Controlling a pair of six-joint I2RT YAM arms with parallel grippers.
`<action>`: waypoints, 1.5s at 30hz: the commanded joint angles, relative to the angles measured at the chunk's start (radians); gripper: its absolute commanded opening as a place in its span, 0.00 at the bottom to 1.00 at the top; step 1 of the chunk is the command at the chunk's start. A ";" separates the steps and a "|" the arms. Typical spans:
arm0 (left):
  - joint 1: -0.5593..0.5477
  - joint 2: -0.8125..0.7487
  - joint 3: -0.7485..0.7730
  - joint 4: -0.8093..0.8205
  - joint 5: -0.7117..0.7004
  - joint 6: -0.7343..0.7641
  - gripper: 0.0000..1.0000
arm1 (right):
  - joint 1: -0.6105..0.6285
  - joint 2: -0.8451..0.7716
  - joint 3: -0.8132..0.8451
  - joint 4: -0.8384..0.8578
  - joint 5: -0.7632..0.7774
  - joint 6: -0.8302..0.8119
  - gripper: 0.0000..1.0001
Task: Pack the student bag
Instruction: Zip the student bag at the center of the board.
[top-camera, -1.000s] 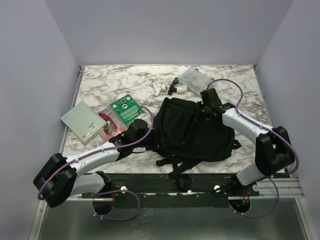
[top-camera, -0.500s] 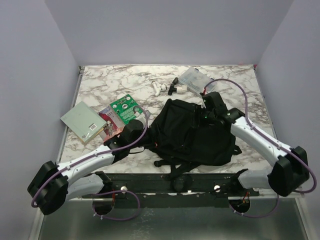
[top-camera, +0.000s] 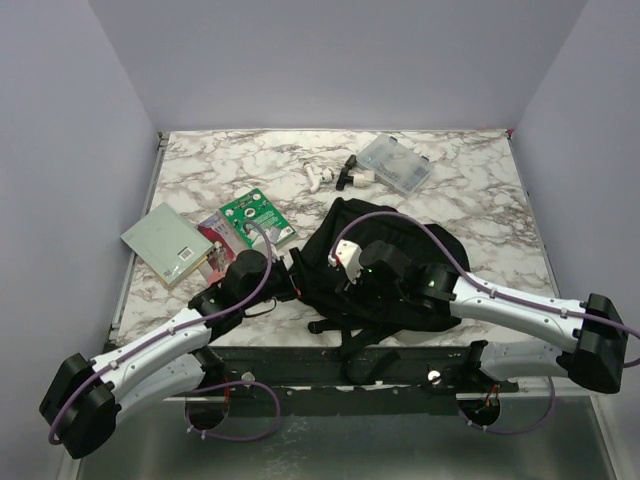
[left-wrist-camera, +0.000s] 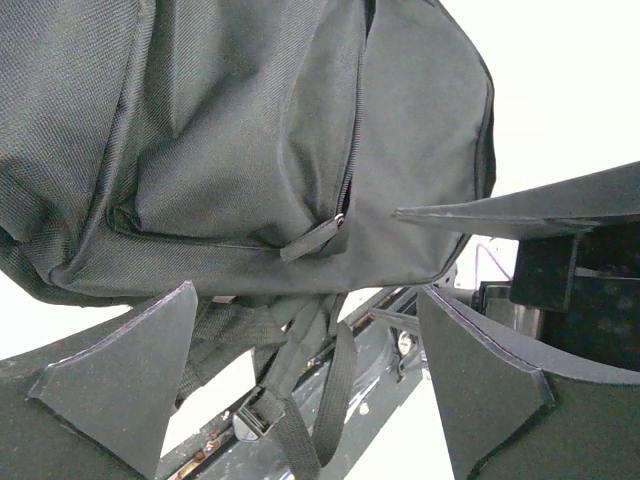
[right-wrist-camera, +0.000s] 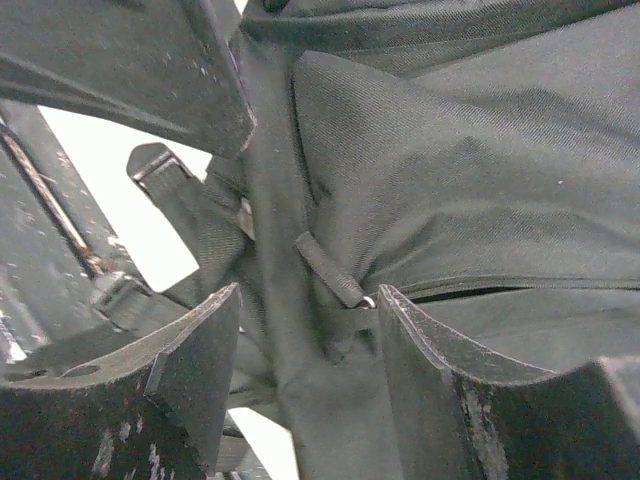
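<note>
On the marble table (top-camera: 200, 165), a grey book (top-camera: 163, 243) lies at far left against a red booklet (top-camera: 215, 248) that it partly hides. A green card (top-camera: 250, 217) sits just beside them, its print too small to read.

The left gripper (left-wrist-camera: 300, 385) reaches toward the left flank of the student bag (top-camera: 400, 240). From above, its black fingers are lost against the black fabric. Its own camera shows them wide apart with nothing between them. The bag fills that view beyond them and is cut off at the top and left. A pocket zip tab (left-wrist-camera: 310, 240) and a dangling buckled strap (left-wrist-camera: 265, 410) are visible on it.

The bag lies slumped at the middle of the table's near half, between the two arms, with its shoulder straps (top-camera: 345, 335) trailing over the near edge.

The right gripper (right-wrist-camera: 310, 350) hangs over the bag's middle, largely hidden from above by its own wrist. Its fingers stand apart on either side of a zip pull (right-wrist-camera: 333, 272) without pinching it — whether the tips touch the cloth cannot be told.

At the back, just behind the bag, lie two small white pieces (top-camera: 318, 178), a black-and-white object (top-camera: 352, 176) too small to identify, and a clear plastic box (top-camera: 395, 163).
</note>
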 joint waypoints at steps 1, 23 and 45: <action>0.006 -0.039 -0.026 -0.014 -0.015 -0.019 0.94 | 0.005 0.046 -0.002 -0.011 0.044 -0.240 0.60; 0.041 -0.151 -0.101 -0.018 0.026 -0.017 0.95 | 0.004 0.181 -0.085 0.128 0.099 -0.286 0.47; 0.043 0.028 -0.052 0.044 0.125 -0.068 0.89 | 0.002 0.050 -0.149 0.242 0.084 -0.121 0.01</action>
